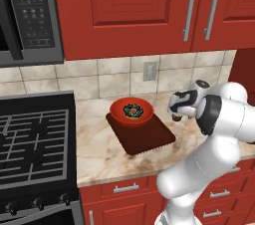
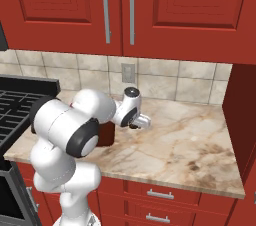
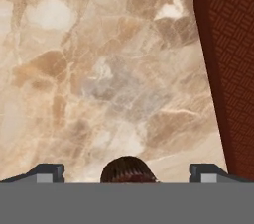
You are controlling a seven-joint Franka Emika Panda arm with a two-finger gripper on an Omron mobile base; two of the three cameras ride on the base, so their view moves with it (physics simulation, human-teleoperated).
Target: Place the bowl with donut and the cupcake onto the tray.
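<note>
The red-orange bowl (image 1: pixel 119 113) sits on the far end of the dark brown tray (image 1: pixel 144 137), with the dark donut (image 1: pixel 133 110) inside it. My gripper (image 1: pixel 177 117) hangs open just right of the tray, close over the counter. In the hand view the cupcake (image 3: pixel 128 167) shows its dark brown top at the bottom edge, between my two spread fingertips (image 3: pixel 49 172) and touching neither. The tray (image 3: pixel 233 69) runs along that view's right side. From the right base view my gripper (image 2: pixel 136 125) points down beside the tray (image 2: pixel 106 135), which my arm mostly hides.
A black stove (image 1: pixel 35 139) borders the marble counter (image 2: pixel 185 140) on the left, under a microwave (image 1: pixel 30 15). Red wall cabinets hang above. A red side panel (image 2: pixel 242 110) closes the counter's right end. A wall outlet (image 1: pixel 150 70) sits behind the tray.
</note>
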